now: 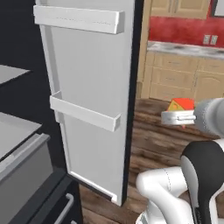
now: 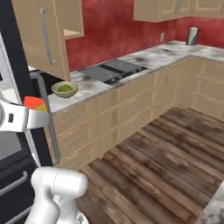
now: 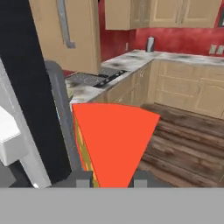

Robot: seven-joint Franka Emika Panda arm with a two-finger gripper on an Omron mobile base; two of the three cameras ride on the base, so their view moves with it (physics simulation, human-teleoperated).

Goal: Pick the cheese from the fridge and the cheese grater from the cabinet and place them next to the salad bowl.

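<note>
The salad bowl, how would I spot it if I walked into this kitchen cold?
Start at the grey speckled counter under the red wall and find the black cooktop. Just left of it, near the counter's end and below the open wooden cabinet door, sits the salad bowl. It is the round beige dish with a green lettuce ball inside, the only dish on that stretch.

The left base view sits close beside the open fridge [image 1: 87, 100] door, facing along it. The right base view looks past that fridge toward the counter [image 2: 131, 65]. The hand view faces the same counter, nearer.
</note>
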